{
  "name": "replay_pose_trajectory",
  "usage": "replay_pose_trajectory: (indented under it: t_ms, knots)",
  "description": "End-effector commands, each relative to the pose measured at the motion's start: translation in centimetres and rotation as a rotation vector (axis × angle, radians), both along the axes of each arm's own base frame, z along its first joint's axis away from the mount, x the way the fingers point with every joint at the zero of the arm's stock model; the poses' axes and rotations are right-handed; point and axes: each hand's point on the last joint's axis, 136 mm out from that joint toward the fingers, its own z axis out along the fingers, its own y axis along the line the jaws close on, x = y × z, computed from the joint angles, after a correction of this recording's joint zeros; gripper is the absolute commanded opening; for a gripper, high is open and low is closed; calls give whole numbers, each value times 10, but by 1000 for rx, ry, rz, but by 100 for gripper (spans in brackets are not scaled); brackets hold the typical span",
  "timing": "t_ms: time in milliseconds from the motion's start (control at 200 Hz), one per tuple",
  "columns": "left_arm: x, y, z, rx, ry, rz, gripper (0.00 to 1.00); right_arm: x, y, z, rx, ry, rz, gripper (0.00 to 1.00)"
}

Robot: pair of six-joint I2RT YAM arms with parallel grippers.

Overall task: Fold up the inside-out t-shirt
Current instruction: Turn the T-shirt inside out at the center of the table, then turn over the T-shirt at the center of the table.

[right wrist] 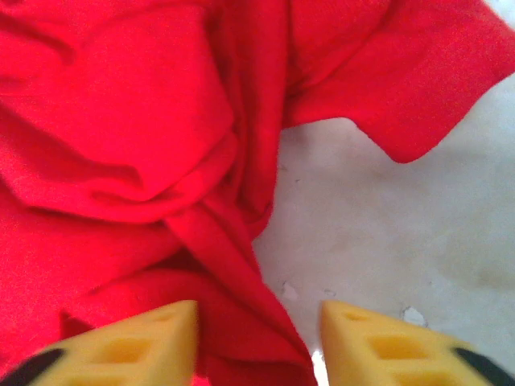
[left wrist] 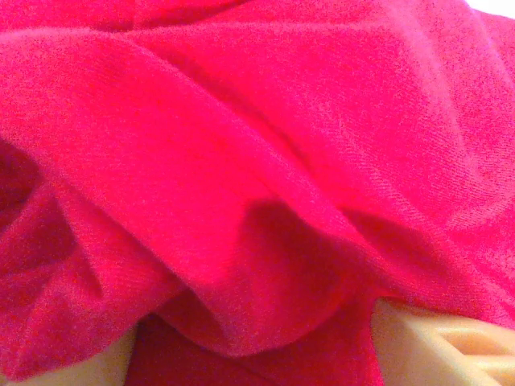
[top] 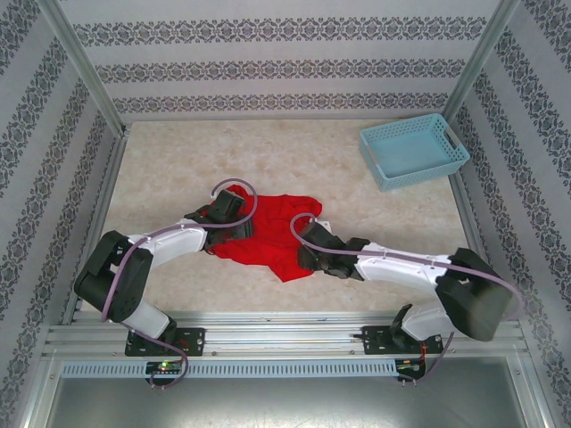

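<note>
the inside-out t-shirt (top: 272, 236) is seen lying in a crumpled heap on the table (top: 178, 160), near the front edge, between the two arms and well apart from the light blue basket (top: 428, 175) at the far right corner. a flat sleeve with a fairly straight hem can be made out, but the rest is crumpled, so the step in hand is judged to be an early one: the cloth is to be spread out, and no fold is yet made.

the left gripper (top: 225, 207) is set at the heap's far left side. in its wrist view the fingers (left wrist: 434, 346) are shown wide apart with red cloth draped over and between them, and nothing is seen pinched. the right gripper (right wrist: 257, 315) is set at the near right side, its yellow fingers (right wrist: 153, 342) partly apart. a twisted ridge of cloth (right wrist: 233, 249) lies between them but is not clamped.

for the next move, a firm pinch on a hem or shoulder seam is called for at each gripper, then a pull apart so that the shirt is laid flat. a grip taken on a loose middle fold is likely to leave it bunched.
</note>
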Motion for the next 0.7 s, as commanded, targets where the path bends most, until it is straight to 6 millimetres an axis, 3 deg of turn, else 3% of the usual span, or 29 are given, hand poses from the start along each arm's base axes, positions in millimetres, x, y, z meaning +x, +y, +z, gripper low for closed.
replay_pose_trajectory:
  t_ms: [0,65,120,300,415,480,560,620,694]
  knots:
    - [-6,7,-4,22,30,13,77,5,-4,1,-34,2,-2,25]
    - [0,4,-3,27,36,6,76,6,-9,12,-29,-24,-9,8]
    - [8,-3,-2,22,41,-7,75,8,-17,29,-17,-64,-22,2]
    - [55,-29,9,10,48,-26,65,15,-63,76,46,-177,-146,0]
    - [76,-41,46,-23,-25,-30,57,22,-80,95,152,-196,-209,0]
    - [75,-40,77,-7,-102,-31,58,26,-86,107,195,-225,-241,0]
    - [61,-35,105,54,-173,-39,67,28,-92,115,203,-246,-269,0]
    - [48,-25,105,68,-167,-25,72,28,-94,115,198,-250,-274,0]
    - [35,-7,91,94,-133,14,73,27,-96,111,186,-246,-276,0]
